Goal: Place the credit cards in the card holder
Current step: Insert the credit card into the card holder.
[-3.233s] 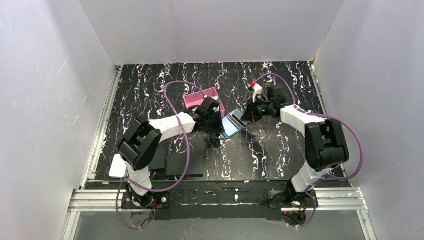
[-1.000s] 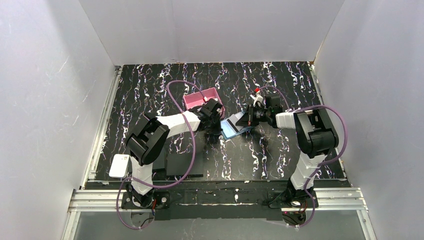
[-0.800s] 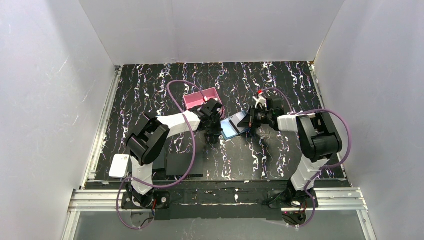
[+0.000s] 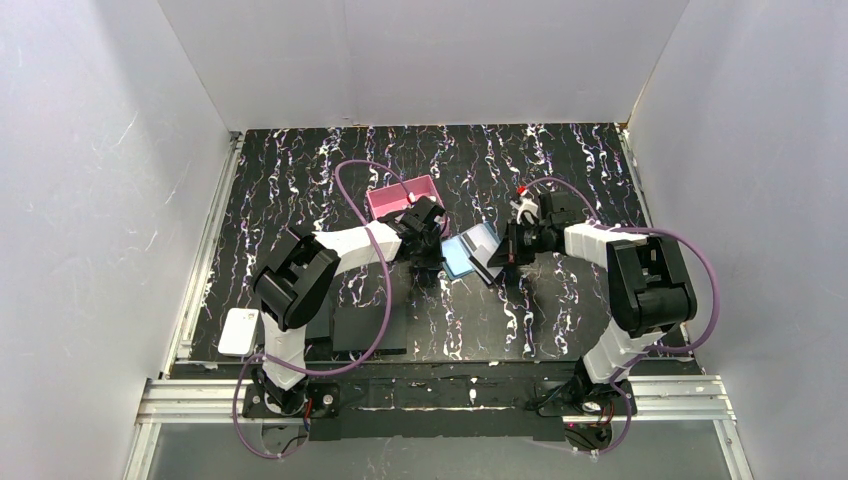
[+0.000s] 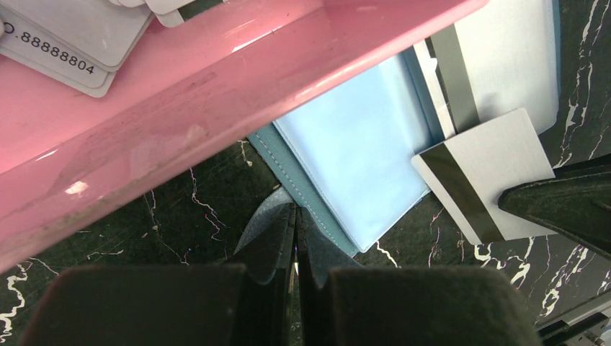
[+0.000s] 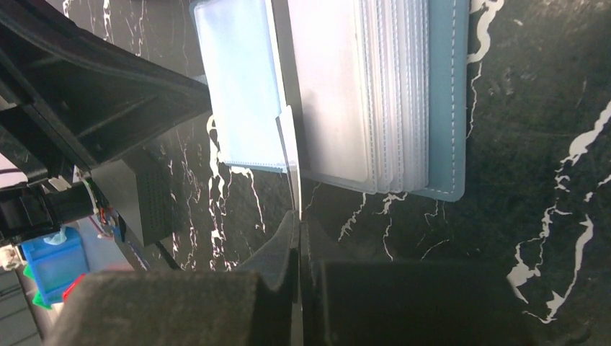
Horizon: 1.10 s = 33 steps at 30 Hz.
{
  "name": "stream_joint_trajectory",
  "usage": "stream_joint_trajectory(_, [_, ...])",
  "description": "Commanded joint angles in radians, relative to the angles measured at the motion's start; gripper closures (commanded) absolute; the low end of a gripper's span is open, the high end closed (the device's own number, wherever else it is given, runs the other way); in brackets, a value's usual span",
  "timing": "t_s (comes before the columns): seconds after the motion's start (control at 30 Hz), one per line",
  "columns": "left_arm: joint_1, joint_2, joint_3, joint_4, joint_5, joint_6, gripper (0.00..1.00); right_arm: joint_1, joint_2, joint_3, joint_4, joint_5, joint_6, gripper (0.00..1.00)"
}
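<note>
The pink box stands behind my left gripper [image 4: 428,262]; its wall [image 5: 216,86] fills the left wrist view, with pale credit cards [image 5: 65,36] lying inside. My left gripper [image 5: 295,210] is shut on the corner of the flat blue case [image 5: 353,173], which lies open [image 4: 463,252]. My right gripper [image 4: 499,262] is shut on a credit card with a black stripe [image 5: 484,175], which is held outside the case's clear sleeves [image 6: 360,94]. In the right wrist view this card [image 6: 287,137] is seen edge-on between the shut fingers [image 6: 297,216].
Flat black pads [image 4: 360,325] lie near the left arm's base, with a white flat object [image 4: 238,331] beside them at the table's left edge. White walls enclose the black marbled table [image 4: 560,160] on three sides.
My right gripper has drawn back towards the near side with the striped card, bringing it to the blue case's near edge. The left gripper has stayed shut on the case.
</note>
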Motion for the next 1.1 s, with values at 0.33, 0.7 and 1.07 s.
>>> stream_joint_trajectory(0.33, [-0.007,0.027,0.012,-0.019,0.003,0.013,1.00,-0.006,0.149,0.122,0.011,-0.114,-0.044,0.99])
stream_joint_trajectory(0.7, [-0.008,0.042,0.021,-0.019,0.013,0.013,1.00,-0.003,0.234,0.149,0.163,-0.135,-0.011,0.99])
stream_joint_trajectory(1.07, [-0.008,0.041,0.017,-0.016,0.010,0.013,1.00,0.005,0.260,0.082,0.391,-0.132,0.062,0.99])
